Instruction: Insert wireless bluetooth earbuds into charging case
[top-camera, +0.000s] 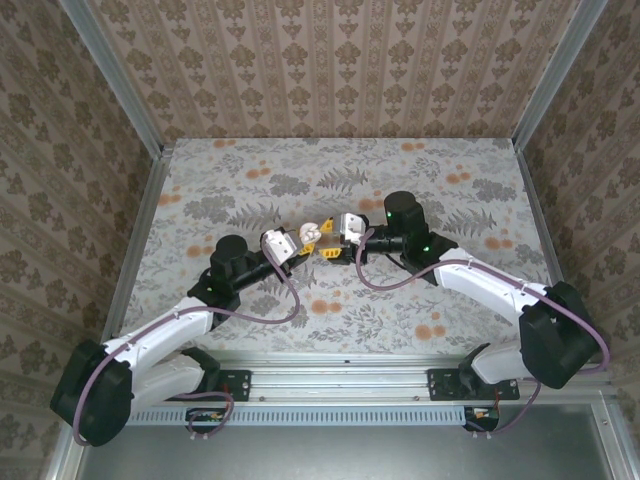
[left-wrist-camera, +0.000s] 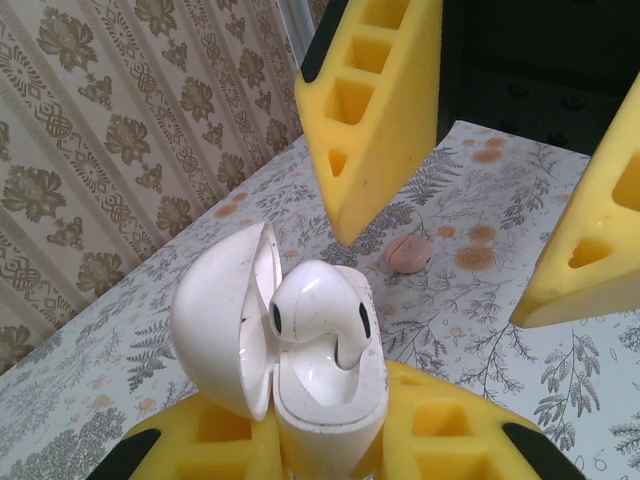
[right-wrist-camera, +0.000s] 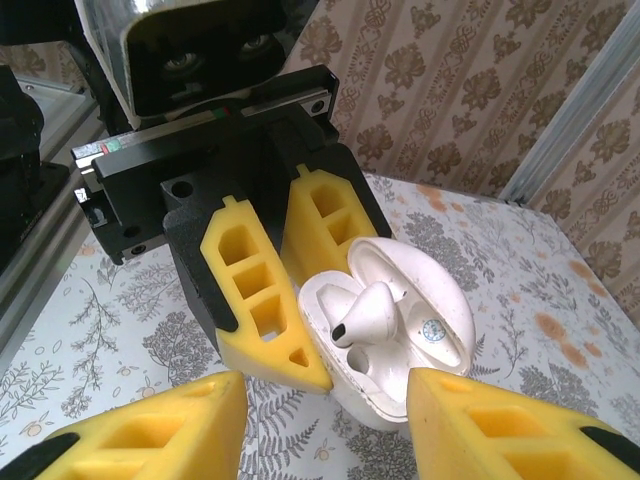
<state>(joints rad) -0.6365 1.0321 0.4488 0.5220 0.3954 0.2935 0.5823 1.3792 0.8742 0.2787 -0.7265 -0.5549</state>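
Tabletop: floral cloth.
Left gripper: clamped on open charging case.
Earbud: resting in case.
Right gripper: fingers spread, facing case.
Left wrist view: pinkish lump on cloth, identity unclear.
Top view: earbud indistinct.

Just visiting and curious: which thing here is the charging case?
On the flowered table, look where the two arms meet. The charging case is the glossy white clamshell in the left gripper, lid open, an earbud inside; the orange flowers nearby are flat print.
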